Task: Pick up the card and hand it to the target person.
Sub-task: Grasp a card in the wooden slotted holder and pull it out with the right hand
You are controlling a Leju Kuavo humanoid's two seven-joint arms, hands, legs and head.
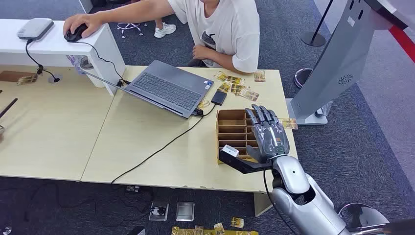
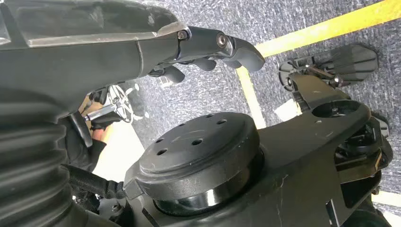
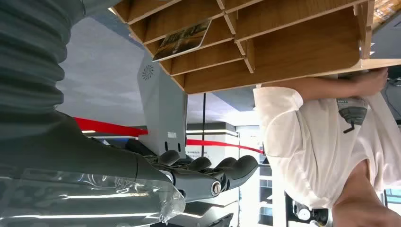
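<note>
A wooden slotted organiser (image 1: pixel 232 129) stands near the table's right front corner. My right hand (image 1: pixel 266 134) hovers over its right half, fingers stretched out flat and thumb spread to the side, holding nothing. In the right wrist view one printed card (image 3: pixel 182 40) lies in a slot of the organiser (image 3: pixel 283 42), apart from my hand (image 3: pixel 208 175). Several loose cards (image 1: pixel 237 88) lie on the table beyond the organiser. A person in a white T-shirt (image 1: pixel 225 29) sits at the far side. My left hand (image 2: pixel 213 52) hangs beside my body, fingers loosely bent, holding nothing.
An open grey laptop (image 1: pixel 169 88) sits left of the organiser, with a black cable running to the front edge. The person's hand rests on a mouse (image 1: pixel 76 33) on a white shelf. A grey kiosk stand (image 1: pixel 342 54) rises at the right. More cards (image 1: pixel 205 229) lie on the floor.
</note>
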